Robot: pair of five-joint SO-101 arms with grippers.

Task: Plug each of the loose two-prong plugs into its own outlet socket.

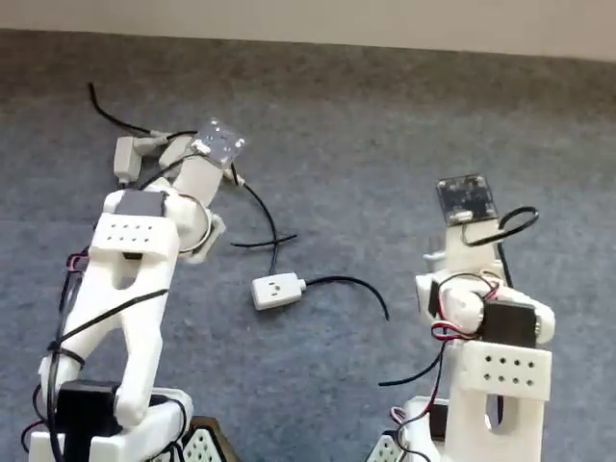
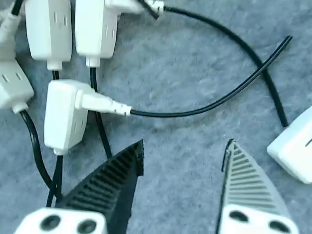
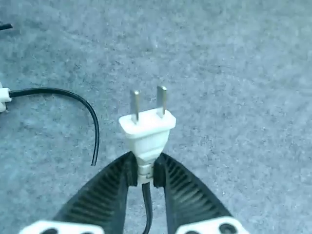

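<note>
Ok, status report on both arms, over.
Right gripper shut on plug, prongs pointing away. Left gripper open, empty, near sockets. Black cord loose nearby.

A tabletop (image 1: 385, 115) covered in grey-blue, felt-like fabric (short, fuzzy nap) stretches from near edge to far edge. Beyond its far edge runs a pale beige band (image 1: 385, 17), perhaps a wall. Light is soft and even, shadows faint.

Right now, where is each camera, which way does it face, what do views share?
High view: fixed above the bases, overlooking the grey table; left arm, right arm show.
Left wrist view: on the left arm, facing white socket blocks; open left gripper shows.
Right wrist view: on the right arm, facing down; right gripper clamps a plug.
Shared: high and right wrist, one black cord.
</note>
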